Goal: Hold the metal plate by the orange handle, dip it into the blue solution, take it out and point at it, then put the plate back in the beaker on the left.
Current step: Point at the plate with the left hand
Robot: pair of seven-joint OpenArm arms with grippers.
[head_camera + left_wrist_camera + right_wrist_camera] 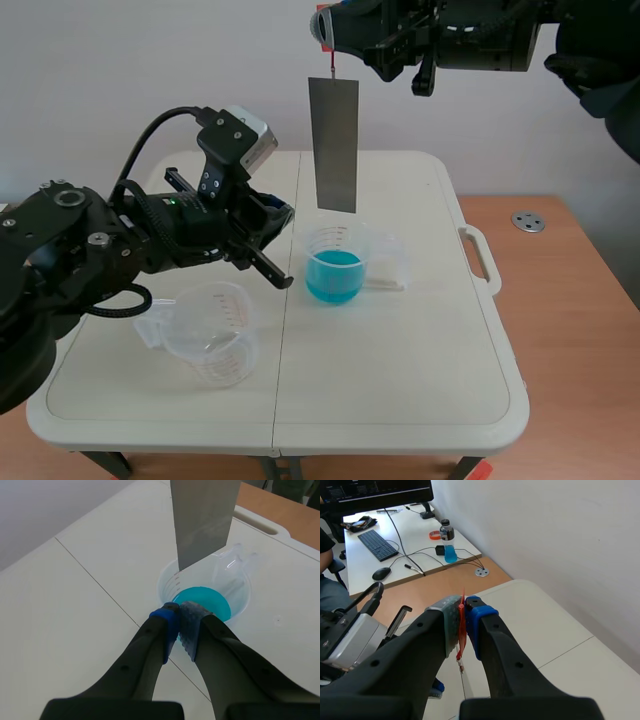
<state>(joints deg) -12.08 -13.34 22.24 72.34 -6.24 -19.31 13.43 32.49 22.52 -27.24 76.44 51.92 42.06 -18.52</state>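
Observation:
The grey metal plate point(335, 143) hangs upright above the beaker of blue solution point(334, 264), its lower edge clear of the liquid. My right gripper point(328, 32), raised across the top of the scene, is shut on the plate's thin orange handle point(462, 628). My left gripper point(284, 279) is shut on nothing, its tips just left of the blue beaker. In the left wrist view its closed fingertips point(172, 622) aim at the blue beaker point(205, 602), with the plate point(204, 520) hanging right behind it. An empty clear beaker point(211, 331) stands at the front left.
The white folding table point(400, 380) has a carry handle point(480, 258) on its right edge and sits on a wooden desk with a metal disc point(528, 221). Off to the left, another desk holds a keyboard point(376, 544), a mouse point(381, 573) and a bottle point(448, 539).

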